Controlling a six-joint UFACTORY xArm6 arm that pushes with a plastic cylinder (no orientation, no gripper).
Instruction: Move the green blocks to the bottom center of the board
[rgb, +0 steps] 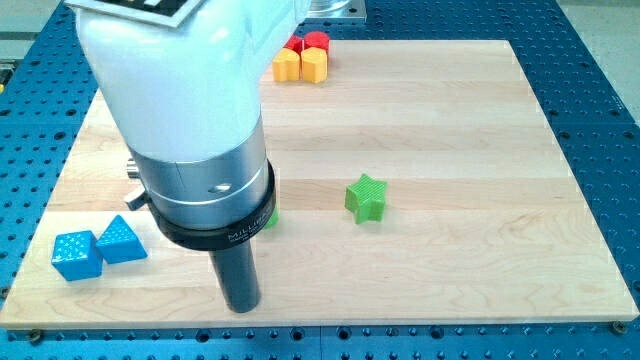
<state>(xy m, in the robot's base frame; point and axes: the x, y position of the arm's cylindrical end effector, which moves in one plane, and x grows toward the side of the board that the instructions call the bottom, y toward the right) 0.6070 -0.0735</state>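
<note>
- Camera view: the table (450, 120) is showing pale wooden planks with fine grain lines running across, and it is sitting on a blue perforated base (600, 60).
- The green star block (366, 197) is lying near the middle of the table, towards the view's right of the arm; its surface is looking ribbed and matte, with pointed lobes.
- A second green block (271, 217) is peeking out just beside the arm's metal collar, mostly hidden, so its shape cannot be made out.
- The arm's white glossy housing (170, 70) and brushed silver cylinder (205, 175) are filling the view's upper left and blocking much of the table behind them.
- The dark rod is ending in my tip (241, 306) near the view's bottom edge, well apart from the green star and below the hidden green block.
- There is no claw on this arm; only the rod is showing.
- Two blue blocks, a blue cube (76, 254) and a blue wedge-like block (121, 241), are touching at the view's lower left.
- Two red blocks (308, 42) and two yellow blocks (301, 66) are clustering at the view's top.
</note>
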